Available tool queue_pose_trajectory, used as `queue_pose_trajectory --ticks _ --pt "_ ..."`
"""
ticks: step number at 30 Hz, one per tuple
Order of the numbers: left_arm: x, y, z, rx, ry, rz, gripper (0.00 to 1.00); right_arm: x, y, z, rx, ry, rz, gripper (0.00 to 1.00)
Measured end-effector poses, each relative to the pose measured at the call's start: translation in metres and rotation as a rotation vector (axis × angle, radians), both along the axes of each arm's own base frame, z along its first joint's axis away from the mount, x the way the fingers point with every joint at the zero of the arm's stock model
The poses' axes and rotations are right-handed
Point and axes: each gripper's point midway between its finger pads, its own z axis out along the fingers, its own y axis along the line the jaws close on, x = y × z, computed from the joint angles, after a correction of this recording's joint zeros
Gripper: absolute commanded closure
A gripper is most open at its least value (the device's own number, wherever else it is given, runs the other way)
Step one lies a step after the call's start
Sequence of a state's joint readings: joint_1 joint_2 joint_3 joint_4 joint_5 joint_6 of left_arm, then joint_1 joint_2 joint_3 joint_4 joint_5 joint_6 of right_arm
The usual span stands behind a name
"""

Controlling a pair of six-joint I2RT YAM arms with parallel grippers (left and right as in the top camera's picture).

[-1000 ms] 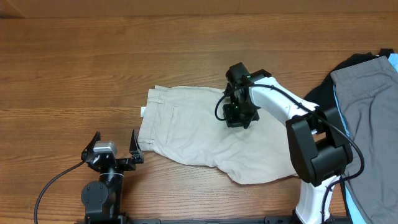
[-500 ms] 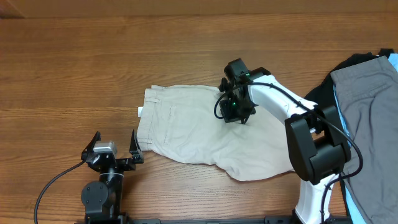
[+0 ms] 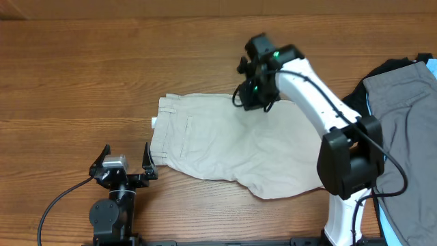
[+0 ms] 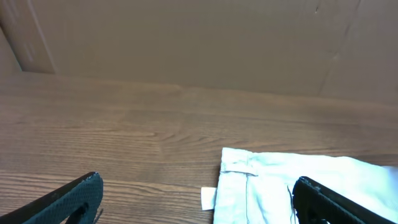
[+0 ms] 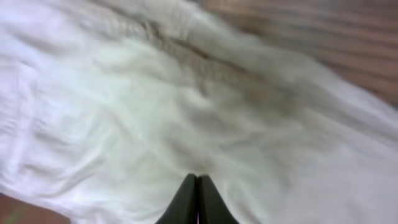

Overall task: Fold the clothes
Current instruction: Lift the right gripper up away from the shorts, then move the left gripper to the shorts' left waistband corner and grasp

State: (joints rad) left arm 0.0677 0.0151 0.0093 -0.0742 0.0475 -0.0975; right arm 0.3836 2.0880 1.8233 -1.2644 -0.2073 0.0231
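Wooden table [image 3: 82, 75] bears beige shorts [image 3: 212, 147], folded in half; right gripper [image 3: 254, 96] hovers pinched empty over their far edge, left gripper [image 3: 125, 154] rests splayed. Next, probably: grasp a hem.

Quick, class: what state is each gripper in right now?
Left gripper: open, empty.
Right gripper: shut, over the shorts, nothing visibly held.

The shorts [image 5: 186, 93] are badly smeared in the right wrist view, so no seam or pocket can be made out there. In the left wrist view they're chopped off by the near and right edges, and the left fingers [image 4: 71, 199] get clipped too. Overhead, the grey garment [image 3: 406, 116] is cut by the right edge, and the black garment [image 3: 379, 72] is mostly buried under it.
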Motion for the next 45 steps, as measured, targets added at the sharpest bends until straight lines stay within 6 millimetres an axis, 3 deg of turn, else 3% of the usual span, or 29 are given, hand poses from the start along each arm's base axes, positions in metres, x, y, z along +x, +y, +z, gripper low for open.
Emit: queue_pose_trajectory --ticks 2,5,7,8,10,11,12,28,30,33,38,40,45 --pt "0.0 0.0 0.0 0.0 0.0 0.0 0.0 0.001 -0.018 0.015 -0.01 0.025 -0.047 0.96" --pt "0.0 0.0 0.0 0.0 0.0 0.0 0.0 -0.003 -0.048 0.018 -0.033 0.09 -0.128 0.95" --pt "0.0 0.0 0.0 0.0 0.0 0.0 0.0 -0.003 -0.064 0.018 -0.041 0.113 -0.172 0.85" --pt "0.0 0.0 0.0 0.0 0.0 0.0 0.0 -0.002 -0.07 0.018 -0.042 0.118 -0.186 0.75" --pt "0.0 0.0 0.0 0.0 0.0 0.0 0.0 0.002 -0.081 0.018 -0.041 0.118 -0.22 0.34" --pt "0.0 0.0 0.0 0.0 0.0 0.0 0.0 0.002 -0.082 0.018 -0.039 0.116 -0.225 0.2" --pt "0.0 0.0 0.0 0.0 0.0 0.0 0.0 0.004 -0.083 0.018 -0.037 0.112 -0.231 0.0" --pt "0.0 0.0 0.001 0.0 -0.006 0.0 0.0 0.018 -0.081 0.018 -0.02 0.057 -0.232 0.0" --pt "0.001 0.0 0.009 0.002 -0.037 0.0 0.0 0.024 -0.08 0.019 -0.011 0.032 -0.232 0.0" --pt "0.0 -0.011 0.036 0.01 -0.146 -0.063 0.0 0.03 -0.079 0.019 -0.005 0.009 -0.233 0.0" --pt "-0.004 -0.028 0.043 0.018 -0.116 -0.164 0.0 0.037 -0.078 0.02 0.004 -0.019 -0.232 0.0" --pt "-0.007 -0.03 0.063 0.046 -0.122 -0.176 0.0 0.038 -0.077 0.02 0.005 -0.023 -0.232 0.0" --pt "-0.01 -0.035 0.148 0.101 -0.181 -0.199 0.0 0.038 -0.077 0.02 0.006 -0.024 -0.232 0.0"
